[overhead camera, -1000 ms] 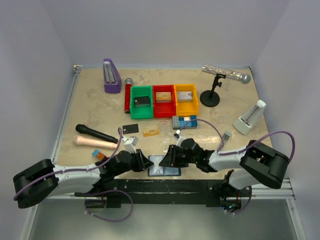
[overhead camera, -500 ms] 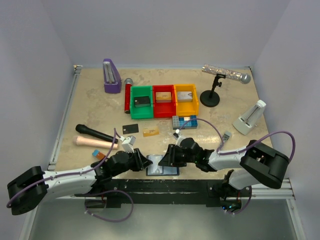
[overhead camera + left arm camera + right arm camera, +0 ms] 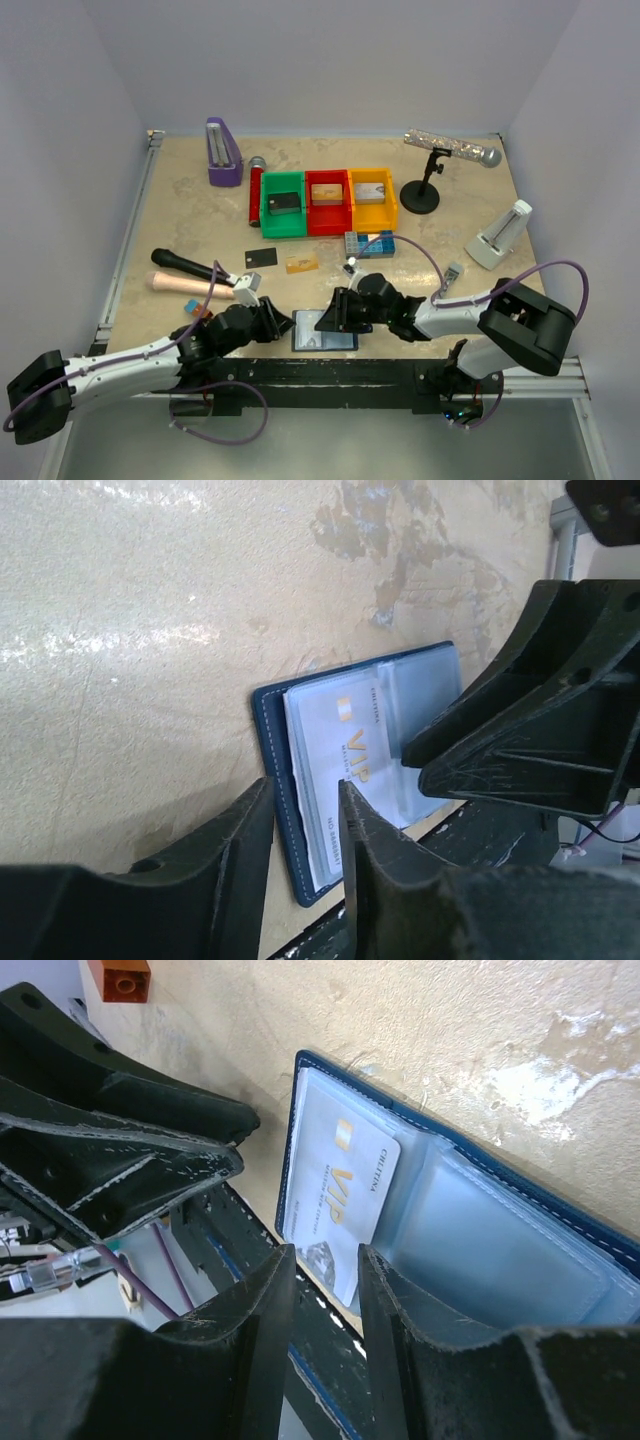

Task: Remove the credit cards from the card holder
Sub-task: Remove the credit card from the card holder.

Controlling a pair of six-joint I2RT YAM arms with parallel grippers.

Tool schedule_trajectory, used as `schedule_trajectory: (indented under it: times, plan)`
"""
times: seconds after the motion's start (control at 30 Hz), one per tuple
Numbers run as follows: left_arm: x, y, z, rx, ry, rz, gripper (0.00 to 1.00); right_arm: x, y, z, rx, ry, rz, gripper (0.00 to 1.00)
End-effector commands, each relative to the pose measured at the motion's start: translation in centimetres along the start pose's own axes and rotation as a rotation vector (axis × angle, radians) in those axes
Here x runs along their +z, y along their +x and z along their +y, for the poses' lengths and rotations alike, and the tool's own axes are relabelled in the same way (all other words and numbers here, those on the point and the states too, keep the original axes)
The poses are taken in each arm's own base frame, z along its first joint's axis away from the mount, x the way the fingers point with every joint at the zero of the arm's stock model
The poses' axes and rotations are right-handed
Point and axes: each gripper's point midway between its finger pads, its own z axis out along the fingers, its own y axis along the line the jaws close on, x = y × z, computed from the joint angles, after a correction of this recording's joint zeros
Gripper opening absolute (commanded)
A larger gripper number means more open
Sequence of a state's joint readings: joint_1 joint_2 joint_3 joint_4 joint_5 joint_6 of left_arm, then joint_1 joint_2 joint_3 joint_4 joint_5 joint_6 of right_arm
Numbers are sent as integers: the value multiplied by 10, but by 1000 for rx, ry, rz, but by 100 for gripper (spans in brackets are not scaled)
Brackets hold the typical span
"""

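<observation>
The navy card holder (image 3: 325, 331) lies open at the table's near edge, pale pockets up. A silvery VIP card (image 3: 340, 750) sits in its left pocket (image 3: 340, 1180). My left gripper (image 3: 303, 800) is open, its jaws apart on either side of the holder's left edge, holding nothing. My right gripper (image 3: 325, 1260) is open above the card's near corner, one finger over the empty right pocket (image 3: 500, 1250). In the top view the left gripper (image 3: 282, 323) and right gripper (image 3: 336, 312) flank the holder. A black card (image 3: 261, 257) and a gold-tan card (image 3: 301, 263) lie loose on the table.
Green (image 3: 284, 207), red (image 3: 326, 201) and yellow (image 3: 372, 198) bins each hold a card. A blue studded plate (image 3: 368, 244) sits behind the right gripper. A black microphone (image 3: 193, 268) and peach handle (image 3: 190, 285) lie left. Metronomes (image 3: 223, 153) (image 3: 500, 238) and a stand (image 3: 425, 190) stand farther back.
My left arm has drawn back to the left and its jaws have opened wider at the holder's left edge. The right arm and the holder have stayed put.
</observation>
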State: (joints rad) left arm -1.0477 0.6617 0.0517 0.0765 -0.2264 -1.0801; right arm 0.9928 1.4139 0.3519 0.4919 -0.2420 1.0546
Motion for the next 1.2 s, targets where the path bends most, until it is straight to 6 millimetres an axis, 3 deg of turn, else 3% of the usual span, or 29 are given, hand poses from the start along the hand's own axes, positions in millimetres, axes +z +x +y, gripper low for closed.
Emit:
schedule_trajectory:
  times: [0.0,0.17,0.4,0.43,1.17]
  plan:
    - [0,-1,1,28,47,-34,32,6,-5,16,-25,-43,13,37]
    - [-1,-5,-30,37,181,-33,18,8,-3,13,-19,-32,28,38]
    - [6,8,-29,41,176,23,2,7,-1,7,-17,-3,34,39]
    - [6,15,-18,42,157,37,1,6,-1,7,-19,-3,34,39]
    - [9,34,21,25,45,77,0,10,3,-4,-17,52,61,40]
